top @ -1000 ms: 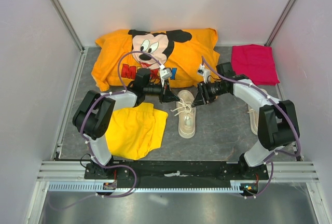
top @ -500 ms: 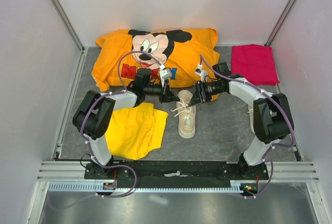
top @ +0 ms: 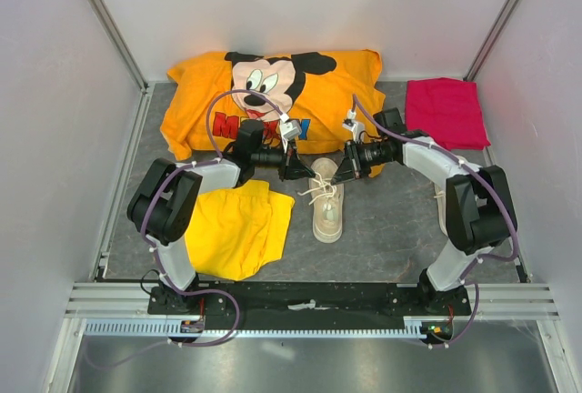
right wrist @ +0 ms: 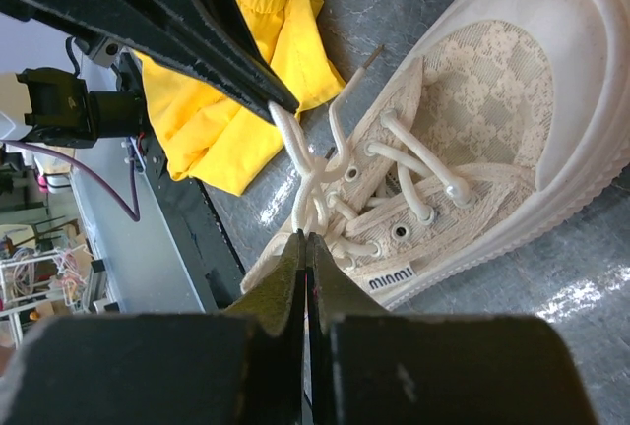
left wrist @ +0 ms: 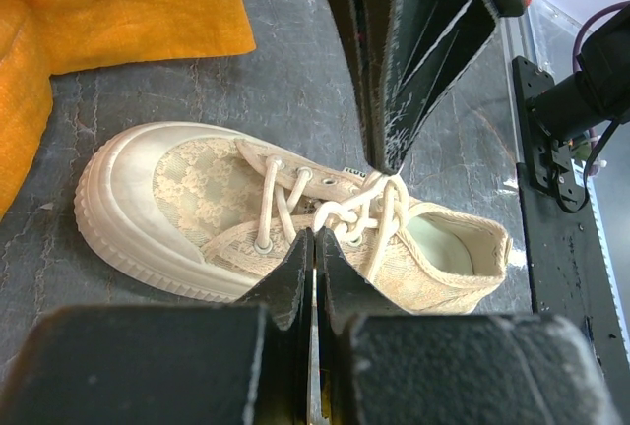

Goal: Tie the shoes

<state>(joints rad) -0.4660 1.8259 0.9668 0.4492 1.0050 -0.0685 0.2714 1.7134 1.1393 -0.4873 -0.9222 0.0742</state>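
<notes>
One cream-beige lace shoe (top: 328, 216) lies on the grey table between my arms, toe to the back. It also shows in the left wrist view (left wrist: 177, 199) and the right wrist view (right wrist: 512, 91). Its white laces (left wrist: 364, 213) are crossed in a loose knot over the tongue. My left gripper (top: 296, 173) is shut on a lace strand at the shoe's left side (left wrist: 315, 236). My right gripper (top: 343, 176) is shut on a lace strand at its right side (right wrist: 308, 238). The second shoe (top: 444, 211) lies at the right, mostly hidden behind my right arm.
Yellow shorts (top: 236, 229) lie left of the shoe, near my left arm. An orange Mickey Mouse shirt (top: 273, 93) lies behind both grippers. A folded pink cloth (top: 446, 111) sits at the back right. Pale walls close in the table on three sides.
My right arm has shifted a little to the left and back, with its gripper staying by the shoe's laces. My left arm and the shoe have not visibly moved.
</notes>
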